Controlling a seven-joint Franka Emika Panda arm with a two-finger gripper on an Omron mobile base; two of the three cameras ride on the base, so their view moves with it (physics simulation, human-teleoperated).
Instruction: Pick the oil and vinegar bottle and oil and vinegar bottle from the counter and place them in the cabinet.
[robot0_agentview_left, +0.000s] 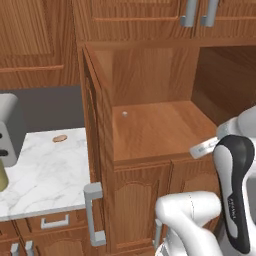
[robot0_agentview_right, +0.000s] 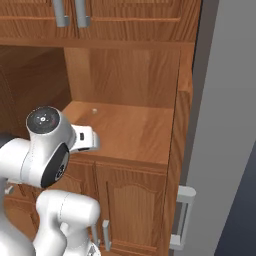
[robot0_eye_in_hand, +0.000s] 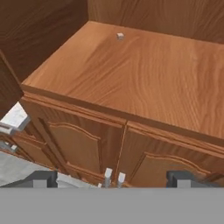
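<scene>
Presently: cabinet (robot0_agentview_left: 150, 130), reddish-brown, shelf compartment open-fronted, side door swung out at left with grey bar handle (robot0_agentview_left: 93, 215). Small pale dot on shelf floor (robot0_eye_in_hand: 120, 36). Jaws (robot0_eye_in_hand: 111, 178) released, spread wide, nothing between, hovering before shelf's front edge, above lower double doors. Marble table (robot0_agentview_left: 45, 170) left of cabinet, carrying small brown disc (robot0_agentview_left: 59, 138).

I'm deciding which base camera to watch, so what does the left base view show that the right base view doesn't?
Left base view alone: the marble counter beside the cabinet, a small brown round thing lying on it, and a grey appliance at the left edge. Right base view alone: a grey wall to the right of the cabinet. Both share the cabinet's shelf, with no bottle standing on it, the grey handles above, and the lower doors.
</scene>
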